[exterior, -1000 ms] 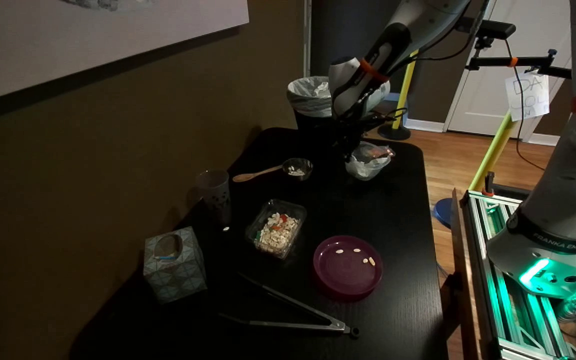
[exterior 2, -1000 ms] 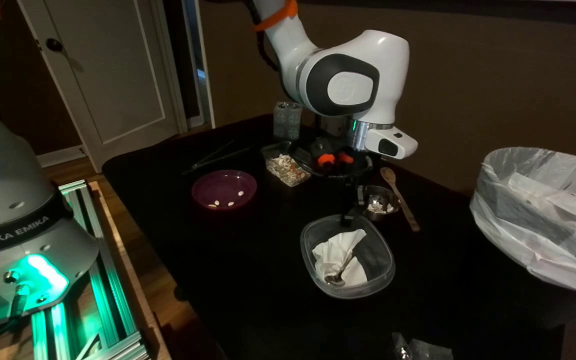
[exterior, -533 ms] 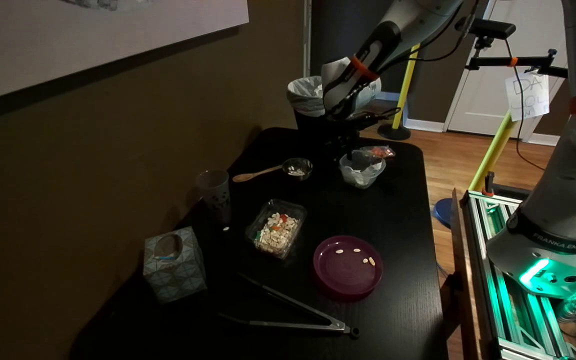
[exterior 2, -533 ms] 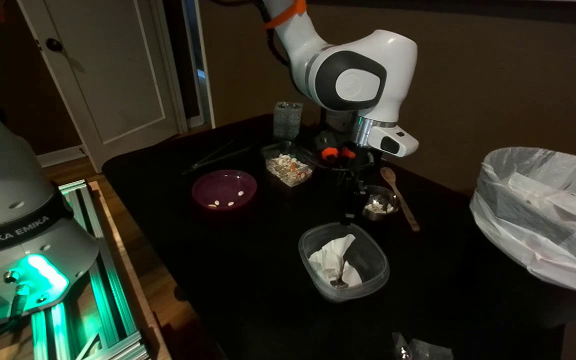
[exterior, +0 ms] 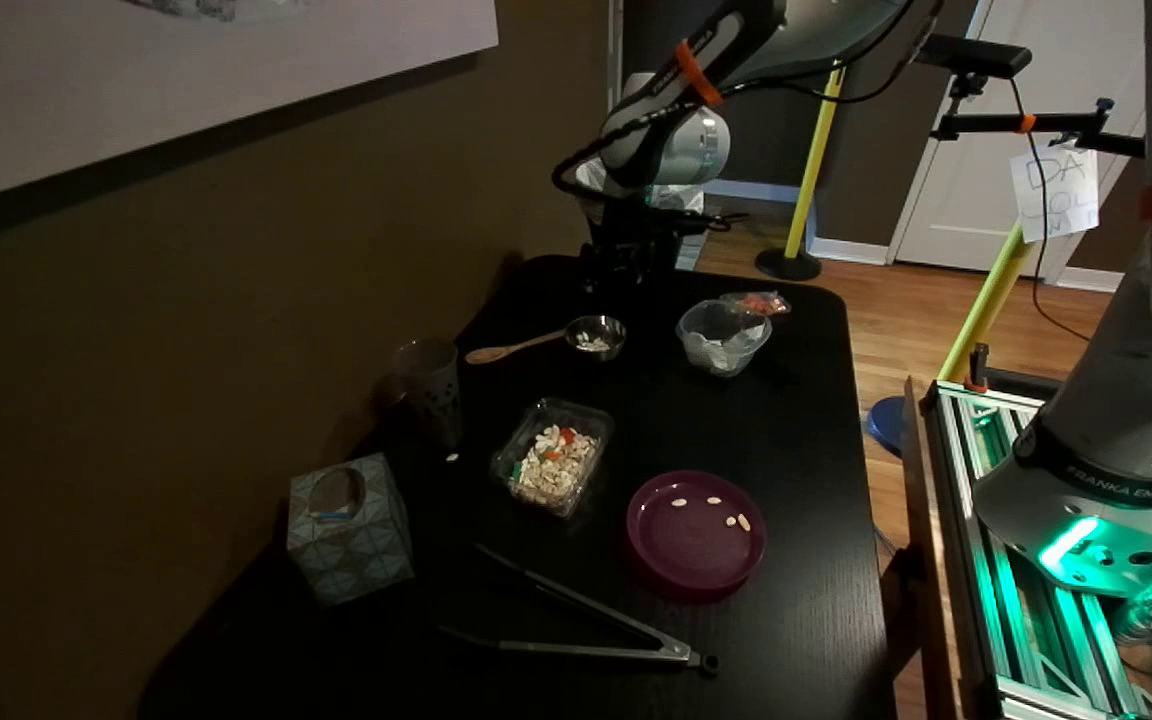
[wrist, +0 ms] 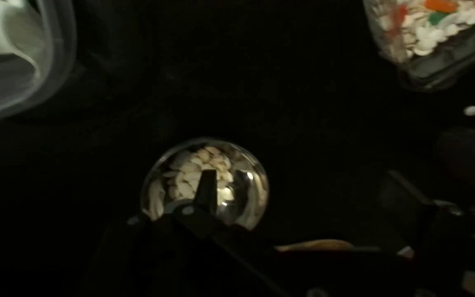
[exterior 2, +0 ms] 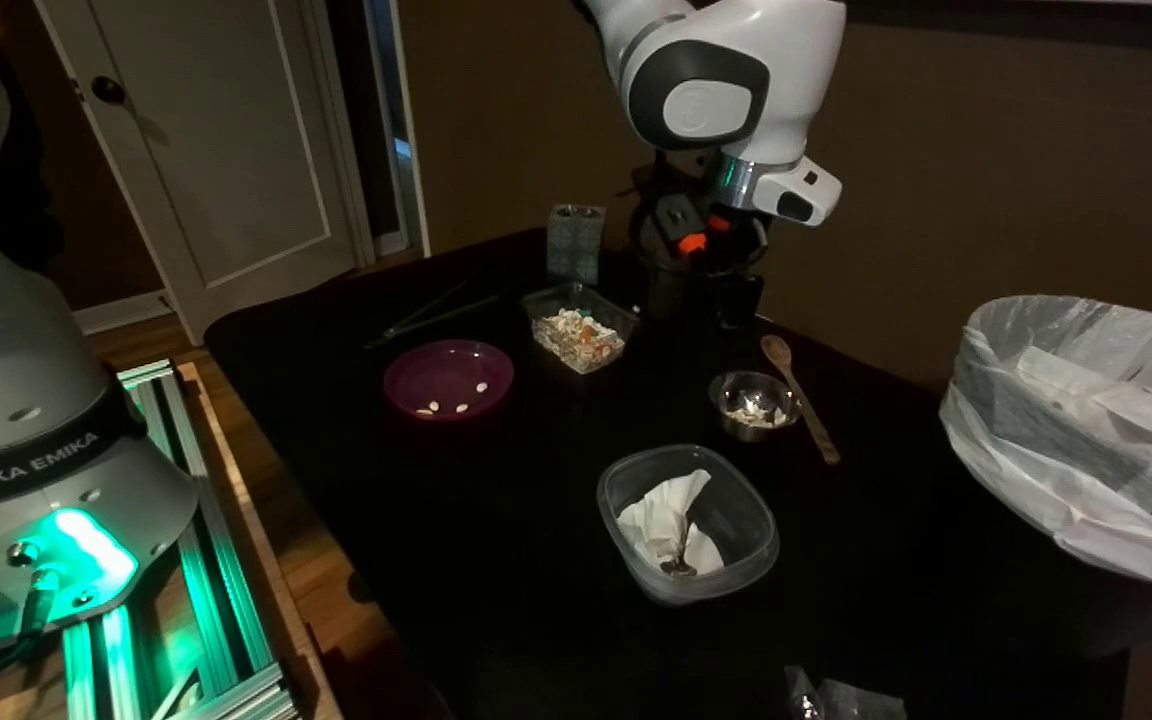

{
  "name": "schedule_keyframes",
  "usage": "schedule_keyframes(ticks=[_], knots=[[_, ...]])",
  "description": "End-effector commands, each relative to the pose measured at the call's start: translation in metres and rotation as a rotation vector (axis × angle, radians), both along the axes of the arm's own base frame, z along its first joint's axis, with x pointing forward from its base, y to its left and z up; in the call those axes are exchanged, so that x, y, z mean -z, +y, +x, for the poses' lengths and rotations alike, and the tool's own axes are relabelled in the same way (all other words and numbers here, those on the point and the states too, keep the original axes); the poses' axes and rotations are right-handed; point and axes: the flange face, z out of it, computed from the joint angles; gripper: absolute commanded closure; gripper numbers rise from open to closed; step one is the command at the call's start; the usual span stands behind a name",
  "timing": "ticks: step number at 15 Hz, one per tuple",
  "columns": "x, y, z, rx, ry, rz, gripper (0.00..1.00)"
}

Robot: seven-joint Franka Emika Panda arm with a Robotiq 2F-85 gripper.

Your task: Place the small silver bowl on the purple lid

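Observation:
The small silver bowl, holding pale pieces, stands upright on the black table beside a wooden spoon. Apart from it, the purple lid lies flat with several pale bits on it, seen in both exterior views and out of the wrist view. My gripper is open, its fingers wide apart with nothing held. In the wrist view, one of its fingers overlaps the bowl's near part. An exterior view shows the gripper hanging above the table, behind and higher than the bowl.
A clear container with white paper stands near the bowl. A square clear container of pale food sits between bowl and lid. Also around are tongs, a tissue box, a cup and a lined bin.
My gripper has opened, risen and moved from the paper-filled container's rim toward the wall side. That container shifted slightly and now stands free. Bowl and lid have not moved.

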Motion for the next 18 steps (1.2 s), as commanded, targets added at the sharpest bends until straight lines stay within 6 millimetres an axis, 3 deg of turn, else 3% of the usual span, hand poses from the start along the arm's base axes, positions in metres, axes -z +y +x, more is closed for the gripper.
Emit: schedule_keyframes(ticks=[1,4,5,13,18], knots=[[-0.009,-0.011,0.018,-0.029,-0.147,0.136,0.00],[-0.011,-0.014,0.023,-0.010,-0.245,0.281,0.00],[-0.016,-0.011,0.017,-0.004,-0.197,0.197,0.00],[-0.015,-0.012,0.021,-0.004,-0.238,0.251,0.00],[-0.003,-0.054,0.007,0.099,-0.215,0.114,0.00]])
